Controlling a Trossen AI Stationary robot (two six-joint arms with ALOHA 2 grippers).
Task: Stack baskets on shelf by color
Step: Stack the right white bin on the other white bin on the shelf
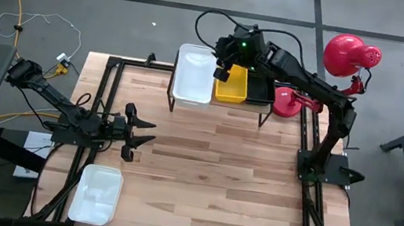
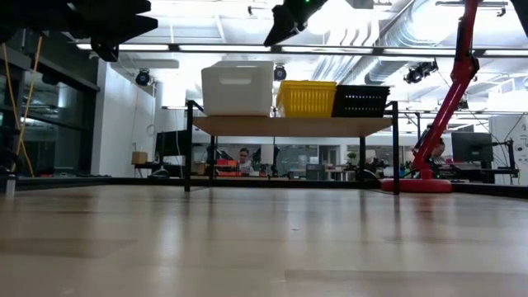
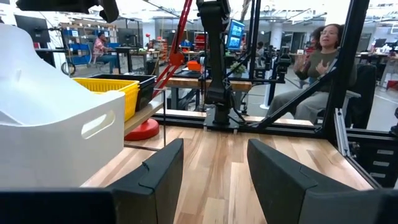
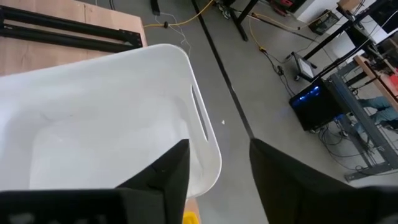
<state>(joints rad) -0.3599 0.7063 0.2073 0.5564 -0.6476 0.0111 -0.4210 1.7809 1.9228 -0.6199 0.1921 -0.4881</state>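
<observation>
A white rectangular plastic basket with rounded corners (image 1: 194, 73) stands at the left end of the low shelf with the light wood top and thin black metal legs (image 2: 290, 125), which sits at the table's far edge. Just beside it on the shelf sits a yellow plastic basket (image 1: 231, 86), and beyond that a black plastic basket (image 2: 360, 101) at the shelf's right end; the three touch or nearly touch in a row.

The right gripper (image 1: 222, 70) hovers above the shelf, over the seam between the white and yellow baskets. Its fingers (image 4: 168, 171) stand apart and hold nothing; the right wrist view looks at a slant into the white basket, whose rim passes under the gap between them.

A second white plastic basket (image 1: 96, 193) lies on the large wooden table (image 1: 225, 172) near its front left corner, well apart from the shelf.

The left gripper (image 1: 136, 132) rests low over the table's left side, between that second basket and the shelf, its fingers partly open and empty.

A red lamp base (image 1: 289, 103) stands just right of the shelf. In the left wrist view a seated person (image 3: 314, 68) shows in the room beyond the table.
</observation>
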